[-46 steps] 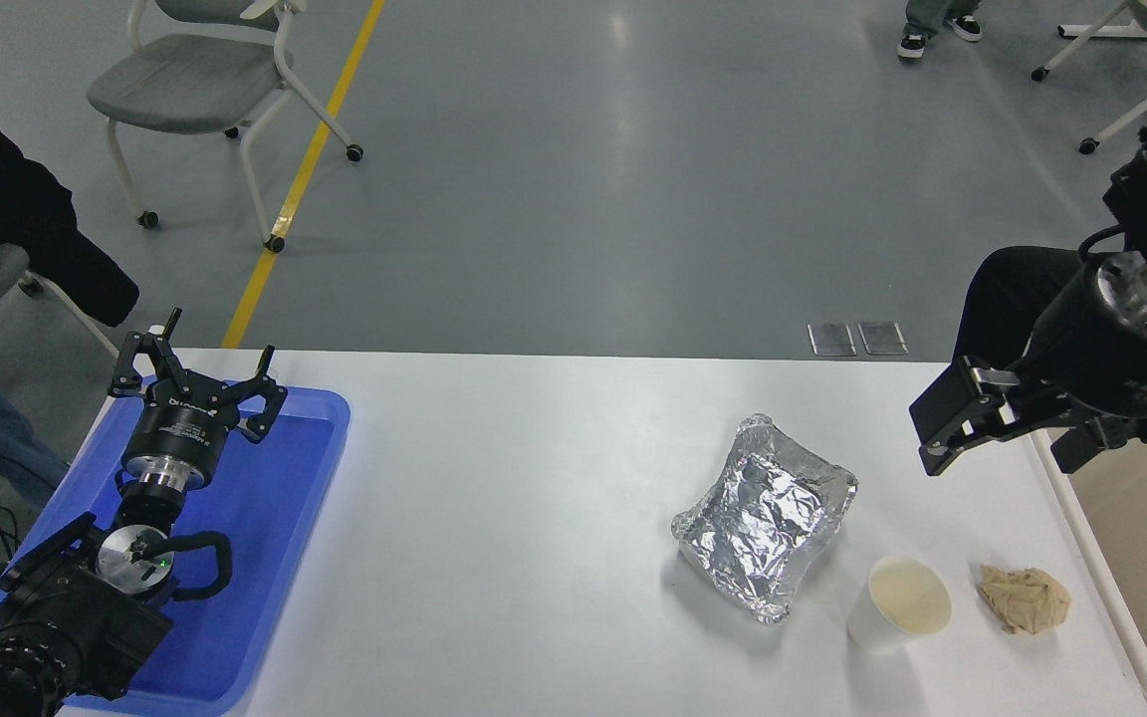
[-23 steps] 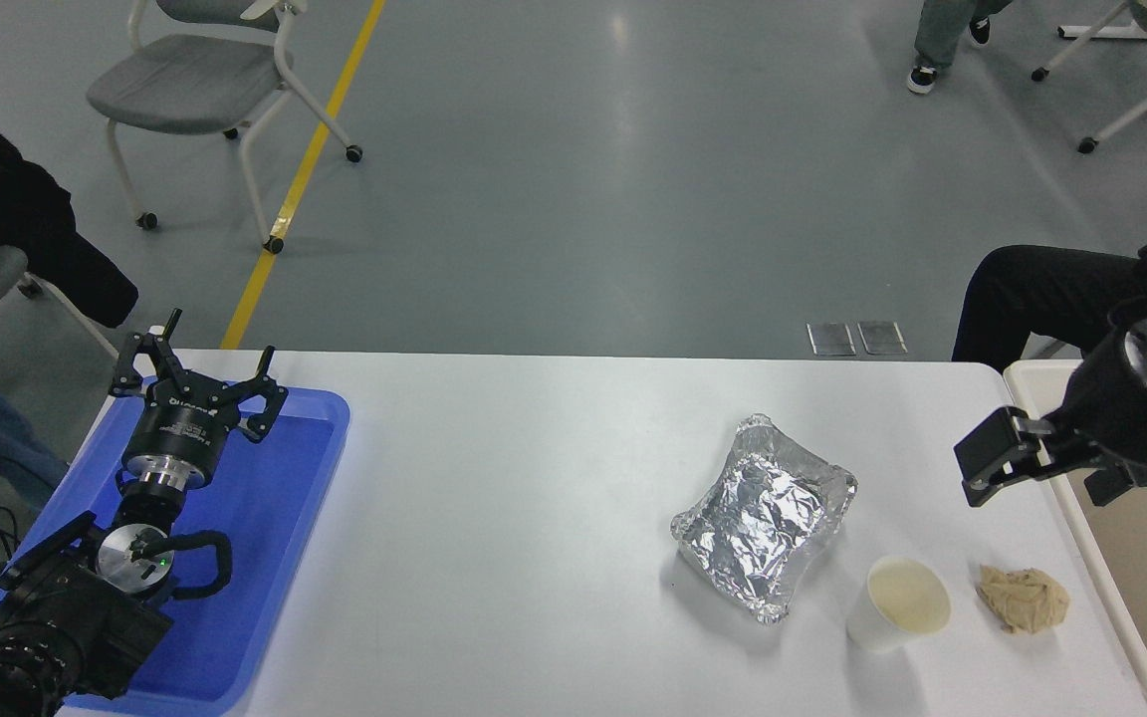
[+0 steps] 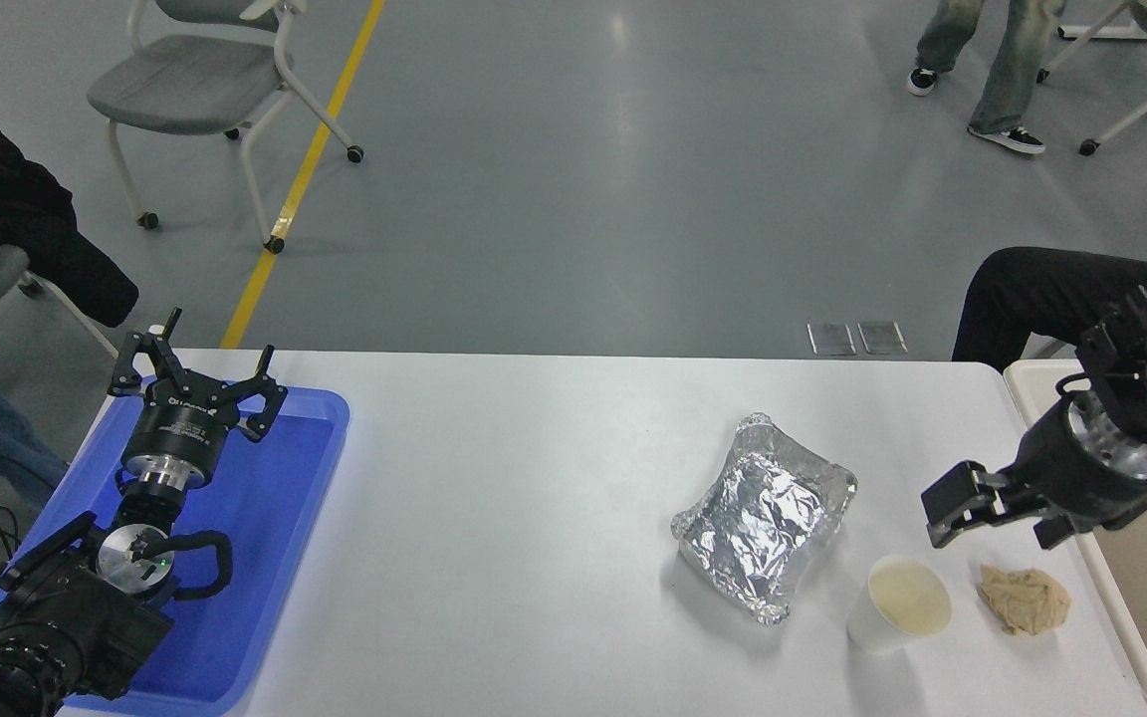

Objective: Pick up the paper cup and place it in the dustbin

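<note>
One paper cup (image 3: 898,603) upright on bench (image 3: 534,518), nothing visible inside; right tool (image 3: 954,503) above it, state unclear; left tool (image 3: 197,373) spread over blue tray (image 3: 265,558).

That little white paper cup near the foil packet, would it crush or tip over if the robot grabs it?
The small white tapered paper cup looks empty and thin-walled, so probably light and easily squashed by a firm squeeze. It stands upright on its narrower base, so a sideways nudge from the right gripper would likely tip it, then let it roll.

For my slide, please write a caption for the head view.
Right gripper hovers above the upright paper cup.
</note>
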